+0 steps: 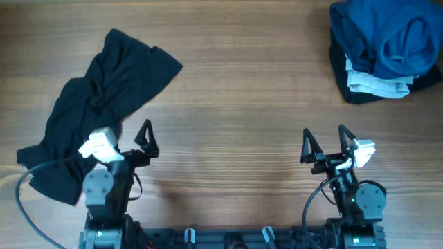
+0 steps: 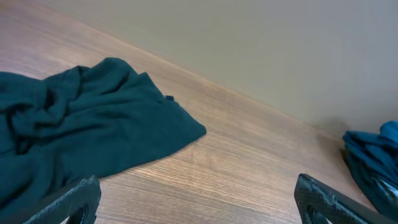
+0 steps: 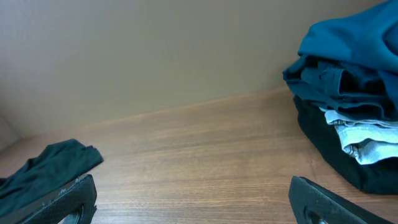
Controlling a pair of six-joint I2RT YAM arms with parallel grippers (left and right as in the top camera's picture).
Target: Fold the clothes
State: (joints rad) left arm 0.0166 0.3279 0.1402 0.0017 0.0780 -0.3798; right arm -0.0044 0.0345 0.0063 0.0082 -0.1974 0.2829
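A black garment (image 1: 104, 90) lies crumpled and spread on the left of the table; it also shows in the left wrist view (image 2: 81, 130) and at the left edge of the right wrist view (image 3: 43, 168). A pile at the far right corner has a royal-blue garment (image 1: 394, 34) on top, a pale grey one (image 1: 377, 84) under it and a black one (image 1: 367, 95) at the bottom; the pile shows in the right wrist view (image 3: 348, 93). My left gripper (image 1: 133, 142) is open and empty over the black garment's near edge. My right gripper (image 1: 325, 143) is open and empty over bare wood.
The wooden table (image 1: 242, 90) runs between the black garment and the pile. The arm bases and a mounting rail (image 1: 228, 238) stand along the front edge. A cable (image 1: 21, 200) loops at the front left.
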